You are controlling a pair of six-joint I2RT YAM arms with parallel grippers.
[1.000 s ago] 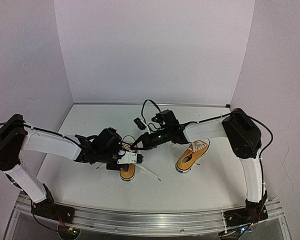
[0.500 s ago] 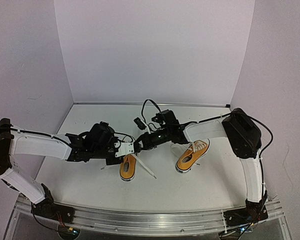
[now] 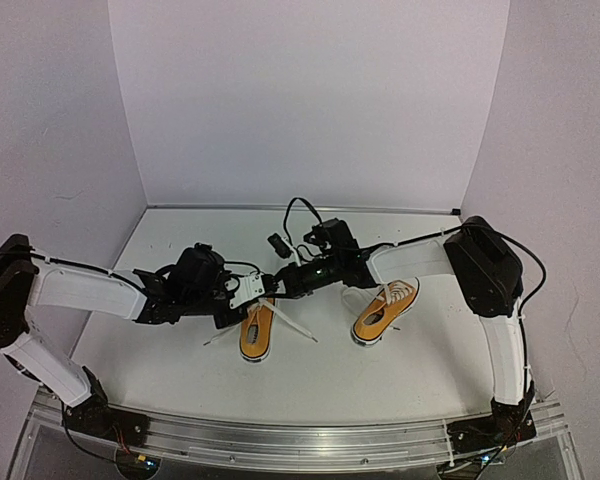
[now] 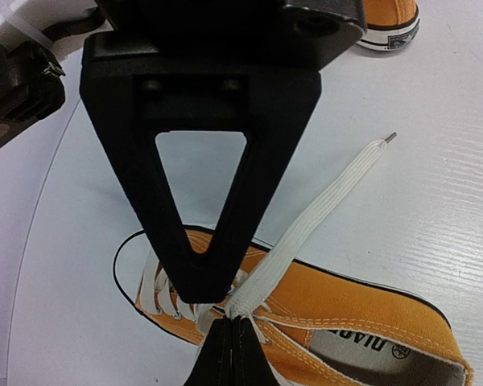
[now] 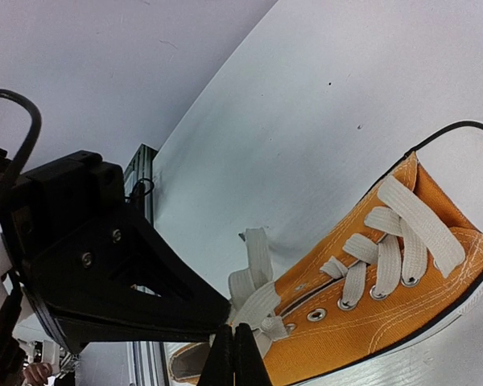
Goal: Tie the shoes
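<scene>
White table (image 3: 160, 350): left end effector (image 4: 233, 322) and right end effector (image 5: 240, 334) clamp shut on laces (image 4: 322, 201), fingertips (image 4: 219, 358) cropped.

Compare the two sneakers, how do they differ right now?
The left sneaker has its laces pinched by the left gripper and right gripper, loose ends trailing on the table; the right sneaker sits untouched, laces gathered on top. The left sneaker lies nearly square to the table edge, the right sneaker slanted. Both are orange with white laces and soles.

Over shoe (image 3: 255, 338), left gripper (image 3: 251, 293) meets right gripper (image 3: 276, 287); laces (image 3: 298, 330) trail sideways.
</scene>
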